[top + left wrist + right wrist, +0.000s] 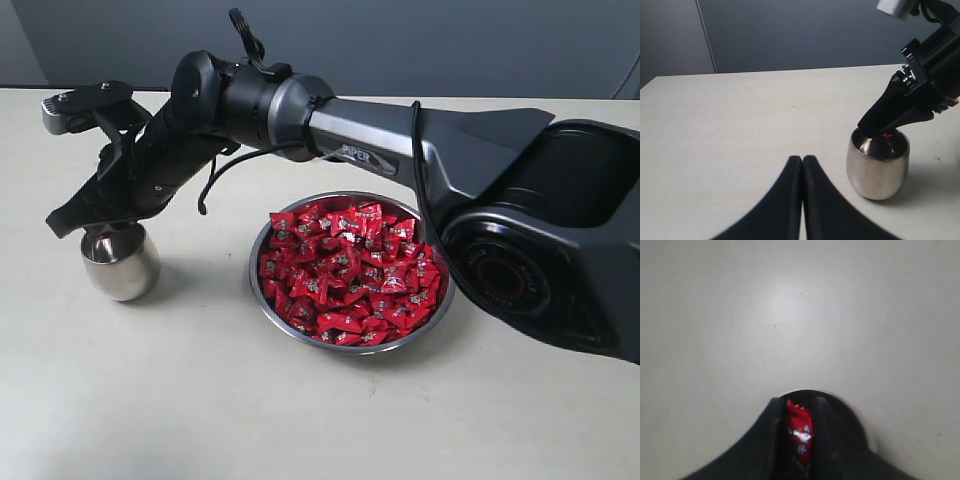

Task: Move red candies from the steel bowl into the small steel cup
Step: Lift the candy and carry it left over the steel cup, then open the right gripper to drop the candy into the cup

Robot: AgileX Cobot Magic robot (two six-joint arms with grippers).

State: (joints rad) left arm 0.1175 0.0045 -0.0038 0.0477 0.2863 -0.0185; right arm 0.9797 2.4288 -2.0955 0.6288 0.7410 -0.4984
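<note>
Item: right gripper [798,405], jaws narrowed onto one red candy [800,432], whose long axis runs along the fingers.
Directly beneath the tips: small steel cup [877,170], mouth up; a release here should drop the candy in.
Back along that arm: steel bowl [400,345], heaped with red candies [345,275].
Beside the cup, farther off: left gripper [802,161], jaws pressed together, empty.

Pale beige table [200,400] carries small steel cup [120,262] and wide steel bowl [335,200], upright, near each other but apart, both well back from the surface's far edge.
</note>
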